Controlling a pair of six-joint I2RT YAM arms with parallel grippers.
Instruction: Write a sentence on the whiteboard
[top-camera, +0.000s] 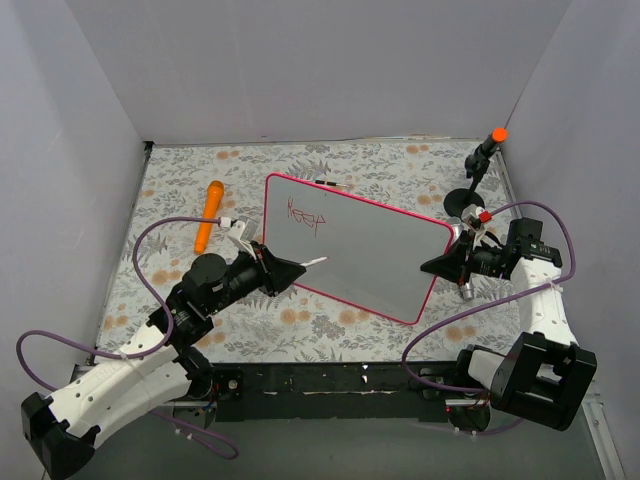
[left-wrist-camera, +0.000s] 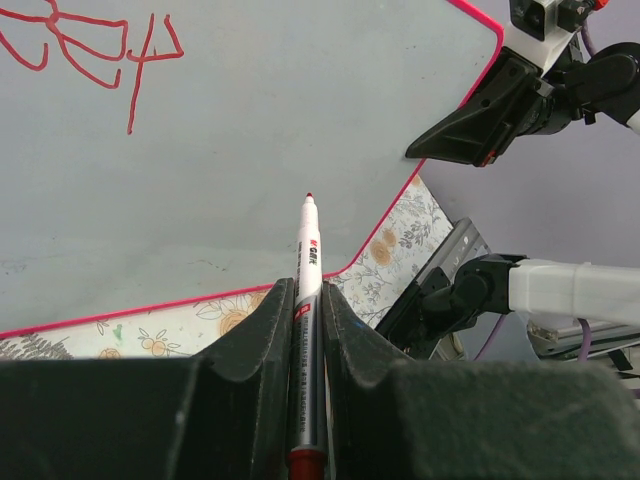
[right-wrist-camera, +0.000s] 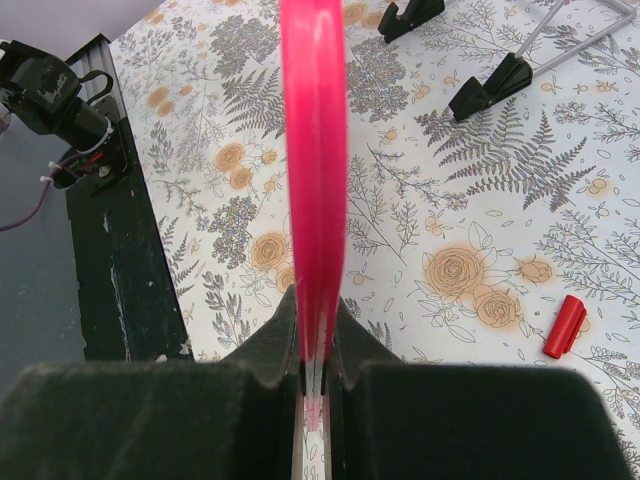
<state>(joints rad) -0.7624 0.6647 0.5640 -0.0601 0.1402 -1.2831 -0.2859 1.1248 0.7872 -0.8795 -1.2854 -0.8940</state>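
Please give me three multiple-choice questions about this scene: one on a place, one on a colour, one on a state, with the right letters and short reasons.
1. Where on the whiteboard is the red writing, in the top view?
A. near its far left corner
B. at its centre
C. along its right edge

2. What colour is the board's frame?
A. blue
B. pink-red
C. black

3. In what state is the left gripper?
A. open and empty
B. shut on the marker
C. shut on the board's edge

1 A: the strokes sit by that corner.
2 B: the rim looks pink-red in every view.
3 B: its fingers press the marker's barrel.
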